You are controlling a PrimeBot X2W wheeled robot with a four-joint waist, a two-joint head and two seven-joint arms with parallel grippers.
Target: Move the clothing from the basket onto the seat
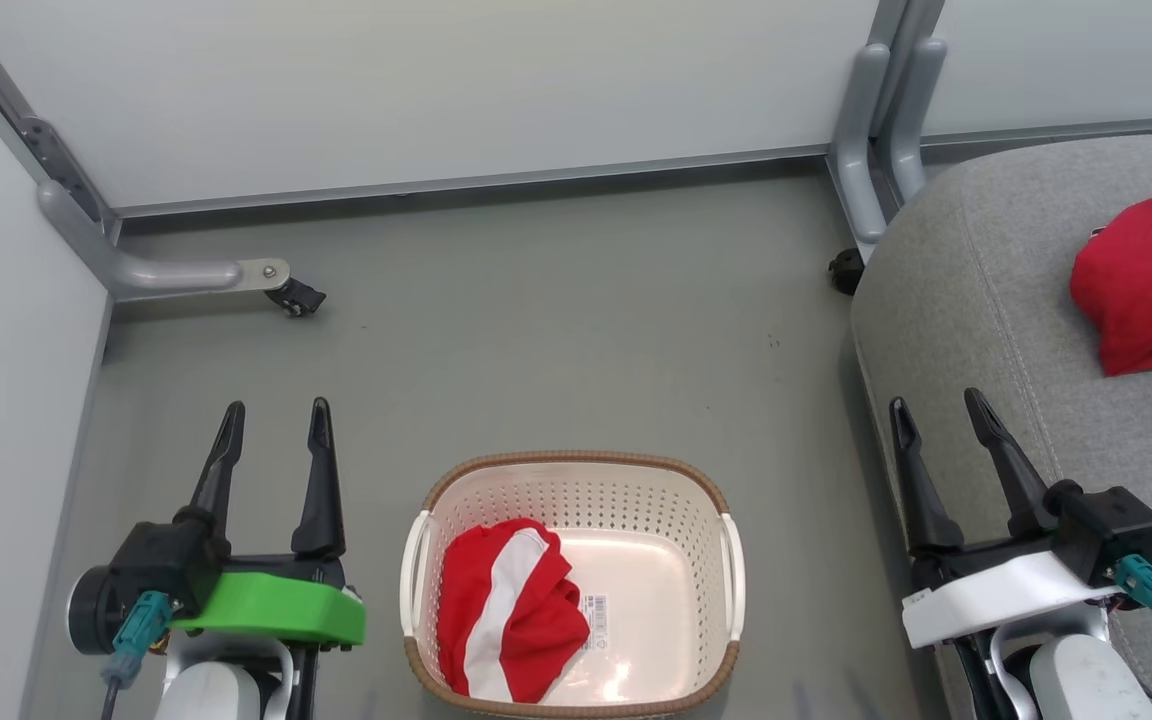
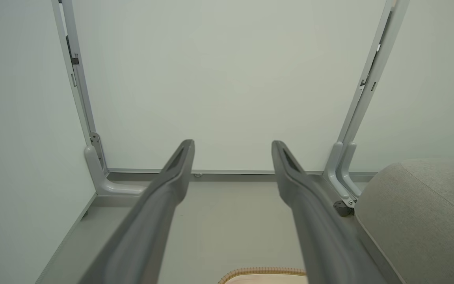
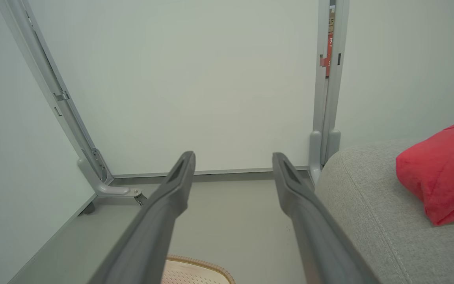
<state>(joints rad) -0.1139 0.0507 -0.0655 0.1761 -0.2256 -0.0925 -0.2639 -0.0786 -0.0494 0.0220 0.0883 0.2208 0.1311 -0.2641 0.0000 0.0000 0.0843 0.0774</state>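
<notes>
There are two red clothes: one striped piece [image 1: 506, 610] and one plain piece [image 1: 1146, 270]. There is one basket [image 1: 576, 500] and one seat [image 1: 976, 300]. There are two hands, a left hand [image 1: 276, 403] and a right hand [image 1: 936, 397], each with two fingers.

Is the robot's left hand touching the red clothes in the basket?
Apart. The head view shows the left gripper, open, over bare floor beside the basket, clear of the red garment inside.

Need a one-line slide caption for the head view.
Open left gripper and open right gripper flank the basket; red garment on the seat, striped garment in the basket.
</notes>
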